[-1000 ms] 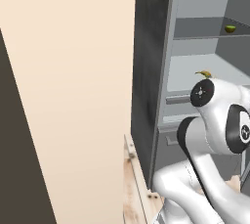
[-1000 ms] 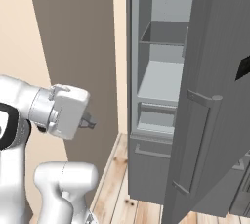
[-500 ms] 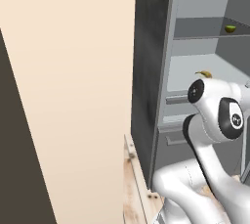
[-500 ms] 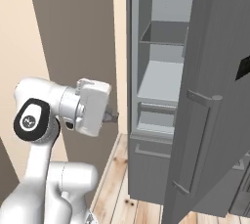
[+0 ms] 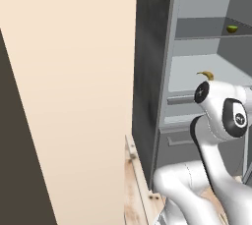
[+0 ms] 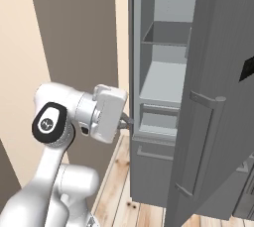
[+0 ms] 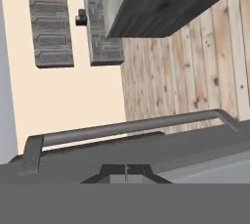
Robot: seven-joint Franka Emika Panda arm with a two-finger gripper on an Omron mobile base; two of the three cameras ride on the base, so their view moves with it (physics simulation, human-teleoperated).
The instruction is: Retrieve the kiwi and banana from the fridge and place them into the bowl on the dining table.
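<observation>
The tall dark-grey brushed fridge (image 6: 163,97) stands with its door swung open, its pale grey shelves on show. Over the last second the white arm has swung round toward it, so the hand (image 6: 128,122), earlier pointing into open air beside the fridge, now sits just at the front edge of the cabinet, near the lower drawer. In the hand view a long grey bar handle (image 7: 127,127) lies close ahead. The hand's fingers are closed together and hold nothing. The small yellow-green kiwi (image 5: 232,29) rests on an upper shelf, and the curved yellow banana (image 5: 206,74) on the shelf below, its tip peeking over the arm; both are untouched. Judging from this, the arm is only starting its approach, and neither fruit is yet retrieved.
</observation>
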